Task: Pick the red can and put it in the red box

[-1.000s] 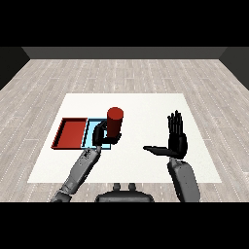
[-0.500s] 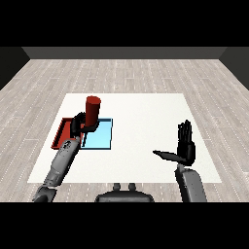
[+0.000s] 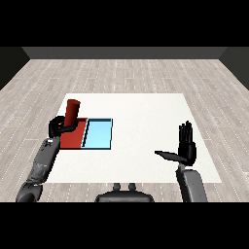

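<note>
Most of the job looked done, only the lowering and release left. The white table point(image 3: 146, 146) carried two trays side by side near its left edge: the red tray point(image 3: 75, 138) outermost, the light blue tray point(image 3: 98, 134) just beside it on the inner side. The left hand point(image 3: 60, 126) was curled round the red can point(image 3: 72, 112), which stood upright over the red tray; whether its base touched the tray floor couldn't be told. The right hand point(image 3: 186, 148) hung open near the table's right edge, fingers straight, thumb apart, holding nothing. Remaining, by my read: lower, let go.
</note>
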